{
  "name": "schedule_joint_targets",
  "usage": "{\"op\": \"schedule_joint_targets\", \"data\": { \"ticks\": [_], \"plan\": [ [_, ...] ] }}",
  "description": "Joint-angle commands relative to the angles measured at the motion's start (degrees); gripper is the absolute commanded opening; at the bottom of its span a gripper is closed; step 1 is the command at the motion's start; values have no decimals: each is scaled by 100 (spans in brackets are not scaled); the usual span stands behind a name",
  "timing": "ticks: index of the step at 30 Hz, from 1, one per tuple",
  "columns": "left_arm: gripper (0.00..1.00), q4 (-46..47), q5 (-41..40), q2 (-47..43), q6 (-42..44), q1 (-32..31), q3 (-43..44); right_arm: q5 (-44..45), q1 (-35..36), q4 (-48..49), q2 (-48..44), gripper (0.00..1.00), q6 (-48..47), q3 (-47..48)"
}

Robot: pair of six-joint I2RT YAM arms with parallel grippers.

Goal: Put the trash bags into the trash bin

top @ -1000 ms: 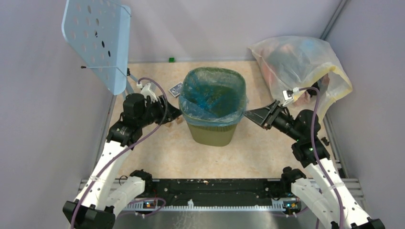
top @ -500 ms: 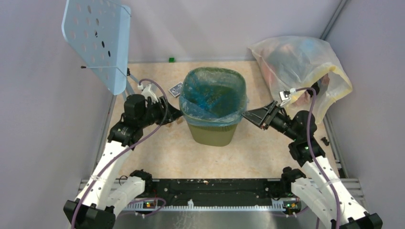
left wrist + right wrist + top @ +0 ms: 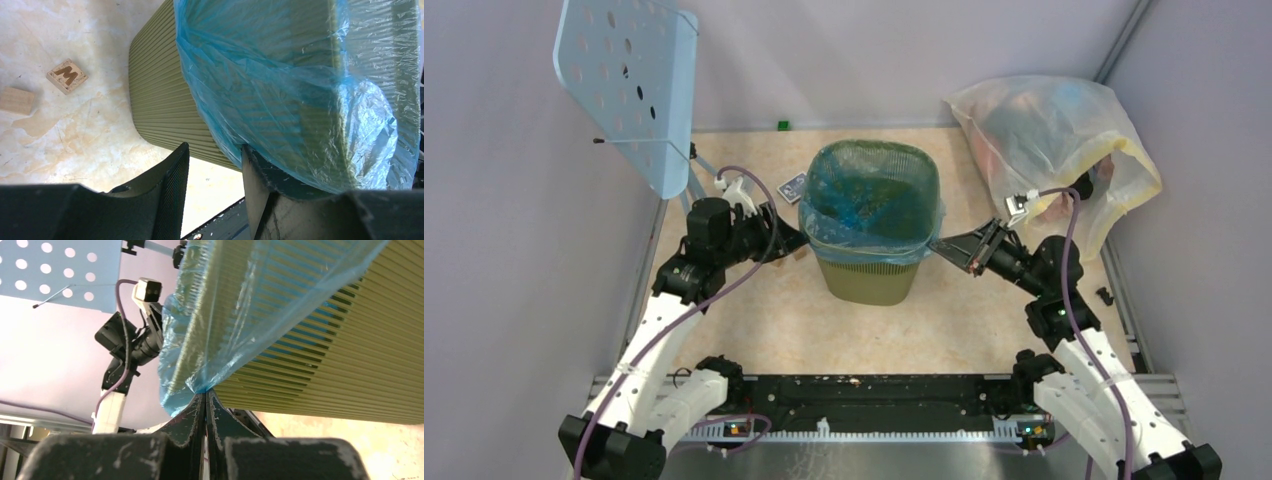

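Note:
The olive-green trash bin (image 3: 867,277) stands mid-table. The light-blue trash bag (image 3: 874,200) lines it, its hem folded over the rim and hanging down the sides. My right gripper (image 3: 938,244) is at the bin's right side, shut on a pinch of the bag's hem (image 3: 202,385) just below the rim. My left gripper (image 3: 798,240) is at the bin's left side with its jaws open (image 3: 212,162). One of its fingers (image 3: 252,175) touches the hanging bag (image 3: 300,100), and the other stands free beside the bin wall (image 3: 160,105).
A yellowish-clear stuffed bag (image 3: 1054,140) lies at the back right. A blue perforated panel (image 3: 629,85) leans at the back left. Wooden tiles lie left of the bin, one marked M (image 3: 67,76) and one plain (image 3: 17,100). A small dark card (image 3: 792,187) lies behind them.
My right gripper has closed on the bag's hem at the bin's right side. The left arm has barely moved.

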Motion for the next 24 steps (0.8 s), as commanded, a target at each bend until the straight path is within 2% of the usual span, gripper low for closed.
{"op": "schedule_joint_targets", "data": {
  "ticks": [1,6,10,14,17,18,24],
  "plan": [
    [49,374,76,39,-18,16,-20,-4,-29,67,-47,0,-37,-248],
    [49,477,154,118,-7,16,-105,23,-29,333,39,2,-44,-541],
    [49,567,268,221,3,14,-200,-40,-28,377,215,16,-122,-658],
    [49,675,256,264,4,12,-335,-32,-26,356,257,21,-190,-774],
    [49,768,219,297,13,14,-448,49,-28,211,211,37,-306,-791],
    [49,798,209,319,15,13,-481,74,-29,118,194,39,-371,-774],
    [48,764,3,449,192,14,-510,469,-29,-911,-46,41,-1103,-359]
  ]
}}
